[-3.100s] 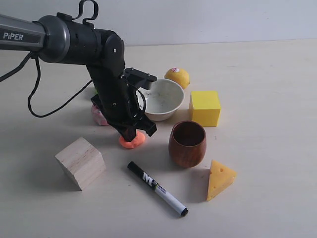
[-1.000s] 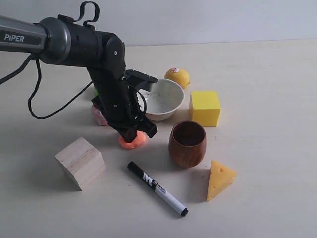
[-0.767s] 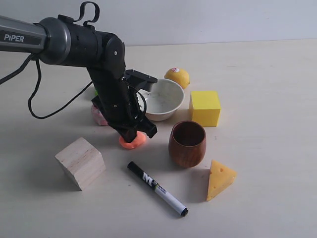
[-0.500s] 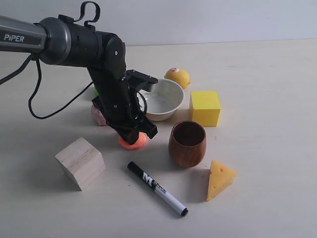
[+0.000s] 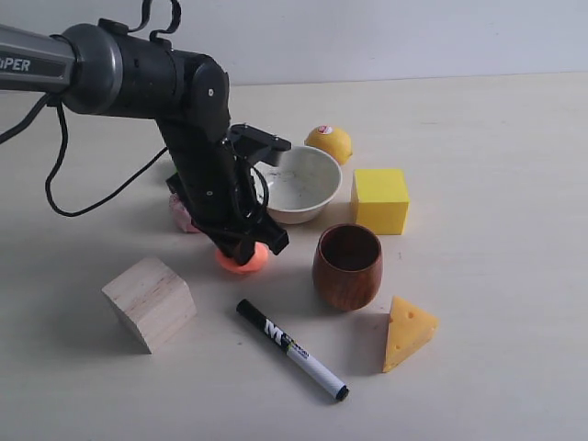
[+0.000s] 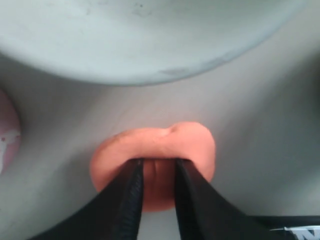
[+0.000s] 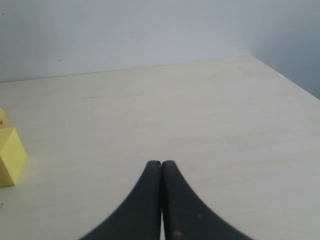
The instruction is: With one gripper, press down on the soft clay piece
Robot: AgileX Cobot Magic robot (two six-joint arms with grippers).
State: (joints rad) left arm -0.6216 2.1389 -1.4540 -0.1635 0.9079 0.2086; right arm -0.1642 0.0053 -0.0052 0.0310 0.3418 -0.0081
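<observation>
The exterior view sets the soft clay piece [image 5: 244,263] on the table [image 5: 496,147], between the white bowl [image 5: 299,183] and the black-and-white marker [image 5: 291,350], with the wooden cup [image 5: 347,266] to one side and the wooden cube [image 5: 149,301] to the other. There the left gripper [image 5: 241,250] covers most of it. The left wrist view shows the contact. Both fingertips [image 6: 136,167] rest on the clay's top, the jaws a narrow slit apart with a strip of clay in the gap. Whether they nip it cannot be told. The same view catches the pink edge of a toy [image 6: 7,136]. The right wrist view alone shows the right gripper [image 7: 161,163], its jaws pressed together on nothing, above bare table near the yellow cube [image 7: 10,155]. The arm [image 5: 55,60] reads "PER", cut by the frame edge. The marker bears a large white "M", and the lemon's [image 5: 329,142] sticker is too small to read.
</observation>
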